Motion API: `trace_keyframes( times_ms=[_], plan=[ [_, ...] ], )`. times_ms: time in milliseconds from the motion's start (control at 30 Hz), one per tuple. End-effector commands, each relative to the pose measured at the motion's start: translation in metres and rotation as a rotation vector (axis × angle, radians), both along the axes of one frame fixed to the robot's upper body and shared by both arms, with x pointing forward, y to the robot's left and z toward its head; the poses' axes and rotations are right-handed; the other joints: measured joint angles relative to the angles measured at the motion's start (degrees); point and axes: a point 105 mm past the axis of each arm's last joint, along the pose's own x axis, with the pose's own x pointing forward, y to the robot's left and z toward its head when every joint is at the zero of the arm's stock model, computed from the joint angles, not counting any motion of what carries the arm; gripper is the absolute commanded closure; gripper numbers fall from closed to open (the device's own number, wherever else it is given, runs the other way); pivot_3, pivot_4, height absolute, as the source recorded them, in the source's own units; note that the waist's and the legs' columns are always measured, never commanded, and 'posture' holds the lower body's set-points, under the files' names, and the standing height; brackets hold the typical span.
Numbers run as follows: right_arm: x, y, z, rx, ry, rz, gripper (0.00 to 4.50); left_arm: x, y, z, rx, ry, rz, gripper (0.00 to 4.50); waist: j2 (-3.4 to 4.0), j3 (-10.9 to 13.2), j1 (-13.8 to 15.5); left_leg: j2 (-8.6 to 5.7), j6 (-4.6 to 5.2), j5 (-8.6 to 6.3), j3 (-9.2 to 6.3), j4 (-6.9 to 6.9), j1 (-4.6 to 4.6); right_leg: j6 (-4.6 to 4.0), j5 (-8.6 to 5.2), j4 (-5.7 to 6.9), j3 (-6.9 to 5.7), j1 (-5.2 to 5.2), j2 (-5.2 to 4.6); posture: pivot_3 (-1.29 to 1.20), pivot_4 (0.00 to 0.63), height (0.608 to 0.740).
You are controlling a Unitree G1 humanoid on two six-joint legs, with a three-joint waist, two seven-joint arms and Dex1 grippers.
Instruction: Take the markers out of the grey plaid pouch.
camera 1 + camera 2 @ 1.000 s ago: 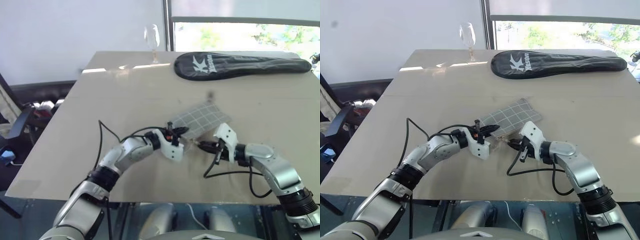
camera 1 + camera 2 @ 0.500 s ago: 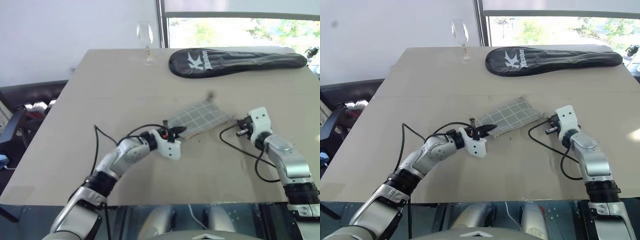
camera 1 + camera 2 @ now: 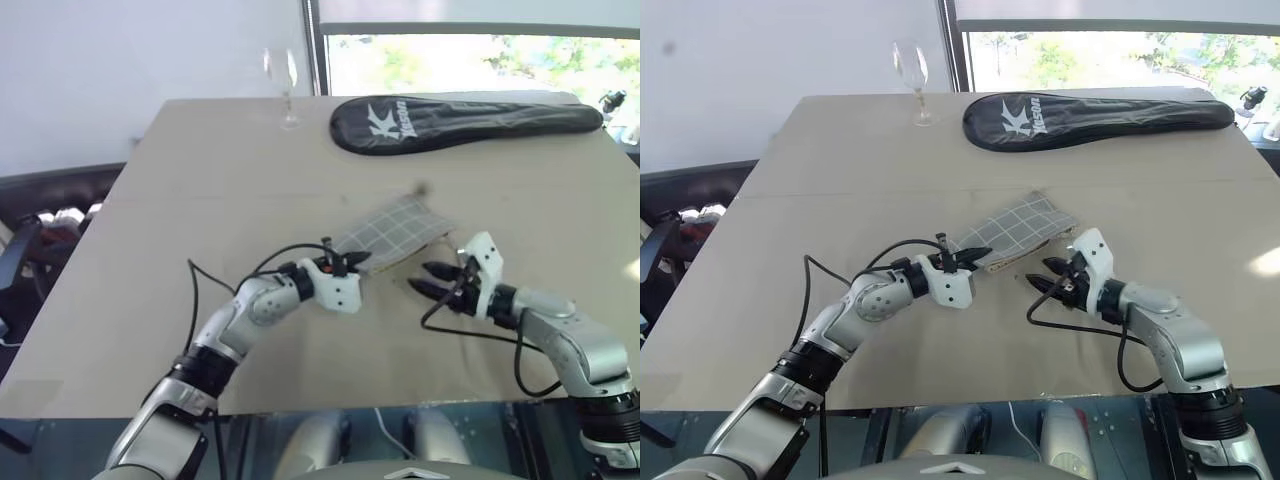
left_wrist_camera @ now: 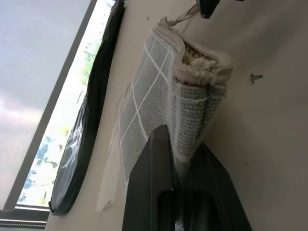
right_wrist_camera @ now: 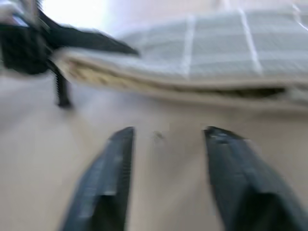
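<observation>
From the head camera: the grey plaid pouch lies mid-surface, its near corner pinched in the left end effector. The right end effector hovers just beside the pouch's tan edge, fingers parted and holding nothing. A black racket cover and a wine glass sit at the far edge.

Left wrist camera: two black fingers clamp the pouch's folded fabric.

Right wrist camera: spread fingers face the pouch's open edge.
</observation>
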Motion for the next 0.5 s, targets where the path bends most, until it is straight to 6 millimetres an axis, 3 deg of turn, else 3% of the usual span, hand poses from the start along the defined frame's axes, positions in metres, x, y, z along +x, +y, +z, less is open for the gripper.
trace_keyframes(
  times_ms=[33, 67, 367, 500],
  plan=[
    [0.004, 0.000, 0.018, 0.032, -0.061, -0.009, 4.02, -0.005, -0.005, -0.001, 0.000, 0.009, -0.023, 4.50, -0.03, 0.0, 0.0, 0.00, 0.00, 0.00, 0.00, 0.00, -0.01, 0.00, 0.00, -0.01, -0.01, 0.00, 0.00, 0.00, 0.150, 0.740],
    [0.005, 0.000, 0.019, 0.032, -0.064, -0.014, 4.41, -0.006, -0.006, -0.001, -0.001, 0.009, -0.024, 4.50, -0.03, 0.0, 0.0, -0.01, 0.00, 0.00, 0.00, 0.00, -0.01, 0.00, 0.00, -0.02, 0.00, -0.01, -0.01, 0.00, 0.150, 0.740],
    [0.023, -0.002, 0.018, 0.019, -0.095, -0.076, 4.41, -0.012, -0.011, 0.004, -0.034, 0.025, -0.048, 4.50, -0.05, 0.0, -0.1, -0.01, -0.01, 0.00, 0.01, 0.00, -0.02, 0.00, 0.00, -0.01, 0.01, -0.03, -0.01, 0.00, 0.150, 0.740],
    [0.028, -0.002, 0.009, -0.028, -0.086, -0.084, 4.41, -0.015, -0.015, 0.009, -0.075, 0.046, -0.058, 4.50, -0.05, 0.1, -0.1, -0.01, -0.01, 0.00, 0.03, -0.01, -0.06, 0.00, 0.00, 0.00, 0.04, -0.10, -0.01, 0.00, 0.150, 0.740]
  ],
)
